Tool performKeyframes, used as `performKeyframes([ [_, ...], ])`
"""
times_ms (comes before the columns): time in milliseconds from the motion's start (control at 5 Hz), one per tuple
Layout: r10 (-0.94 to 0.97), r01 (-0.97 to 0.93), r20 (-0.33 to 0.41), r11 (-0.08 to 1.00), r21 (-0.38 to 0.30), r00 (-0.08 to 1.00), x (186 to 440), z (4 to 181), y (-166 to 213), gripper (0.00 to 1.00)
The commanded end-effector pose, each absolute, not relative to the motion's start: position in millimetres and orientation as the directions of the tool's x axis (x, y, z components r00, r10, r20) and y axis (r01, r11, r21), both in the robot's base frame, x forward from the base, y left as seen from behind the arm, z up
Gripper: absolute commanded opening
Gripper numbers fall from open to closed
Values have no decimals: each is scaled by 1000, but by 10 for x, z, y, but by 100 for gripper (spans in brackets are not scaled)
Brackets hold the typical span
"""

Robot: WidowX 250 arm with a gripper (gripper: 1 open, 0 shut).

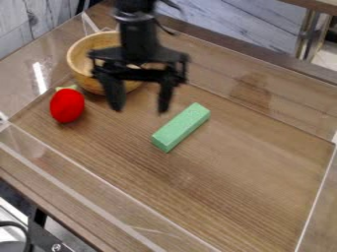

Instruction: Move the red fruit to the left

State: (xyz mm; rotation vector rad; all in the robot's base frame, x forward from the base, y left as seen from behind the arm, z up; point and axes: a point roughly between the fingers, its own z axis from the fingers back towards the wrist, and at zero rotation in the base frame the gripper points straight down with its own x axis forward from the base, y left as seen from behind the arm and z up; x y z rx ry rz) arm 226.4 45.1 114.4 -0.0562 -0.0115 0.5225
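**Camera view: open fingers beside the fruit, nothing held yet**

Camera view is the only one I have, and it shows my gripper (141, 97) pointing down over the wooden tabletop (237, 187) with both black fingers (117, 96) spread wide and empty. I am grasping nothing.

My target, the small round bright red fruit (67, 104), sits on the table to the left of my fingers in the picture, near but not touching them. It has a small green top that I can just make out at this size. Just behind my fingers, on the far side, stands the round light wooden bowl (87, 51). Off to the right in the picture and nearer lies the green rectangular block (179, 127), apart from me.

What worries me from here:

- The fruit is round. If I come down off centre, one fingertip could nudge it and send it rolling, probably further left in the picture or toward the near edge.
- The bowl is close behind me. A descent that drifts to the far side could clip its rim and shove it.
- If I clench too high on the curved surface, I judge the fruit could squirt out from between my fingers.
- My fingers look blurred, so my aim over the fruit is hard to judge.
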Motion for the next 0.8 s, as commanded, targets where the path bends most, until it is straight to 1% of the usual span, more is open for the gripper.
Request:
performKeyframes([
  [0, 537, -532, 84, 843, -77, 839, 2293, 1370, 834, 100],
  [200, 580, -575, 111, 815, -77, 807, 2238, 1394, 1160, 100],
  [400, 575, -572, 136, 818, -65, 807, 2189, 1382, 1362, 100],
  [600, 567, -566, 136, 823, -48, 812, 2195, 1359, 1408, 100],
])
